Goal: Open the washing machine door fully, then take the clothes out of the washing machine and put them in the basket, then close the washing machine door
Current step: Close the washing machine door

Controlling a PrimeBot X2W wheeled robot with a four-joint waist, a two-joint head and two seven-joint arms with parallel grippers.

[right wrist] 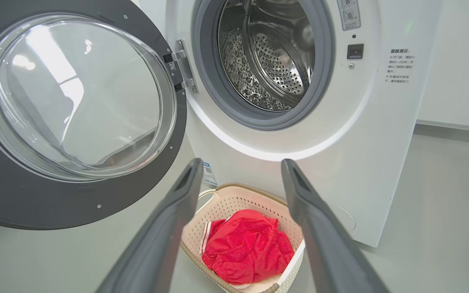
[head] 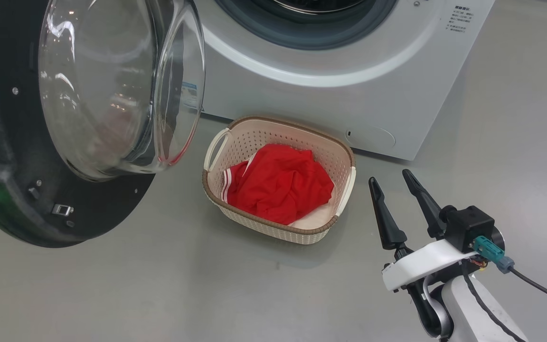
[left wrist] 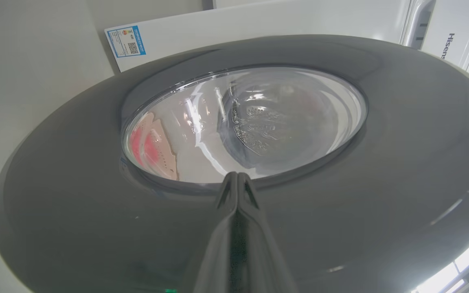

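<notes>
**Head view.** The washing machine door (head: 12, 156) hangs open from 8 to 11 o'clock, and its clear glass bowl (head: 112, 85) bulges toward the centre. The washing machine (head: 330, 104) takes up 12 to 2 o'clock, with its round opening cut by the top edge. Near the centre, the basket (head: 254, 137) stands on the grey floor (head: 112, 294) just in front of the machine. The clothes (head: 280, 185) lie heaped inside it, red, with white stripes on the heap's 9 o'clock side. At 4 o'clock the right gripper (head: 389, 175) hovers near the basket without touching it. Its 2 fingers are spread wide with nothing between them.

**Left wrist view.** The left gripper (left wrist: 237, 176) rises from 6 o'clock with its 2 fingers pressed together at the tips, holding nothing. It points at the door's glossy outer face, by the lower edge of the window. Whether the tips touch the door cannot be told. A blue sticker (left wrist: 126, 40) sits at 11 o'clock on the white machine.

**Right wrist view.** The right gripper's fingers stand well apart at 7 and 5 o'clock, with the basket of clothes between them at 6. The perforated steel drum (right wrist: 267, 57) shows at 12 o'clock. The door hangs from its hinge (right wrist: 181, 65) at 9 to 10 o'clock.
</notes>
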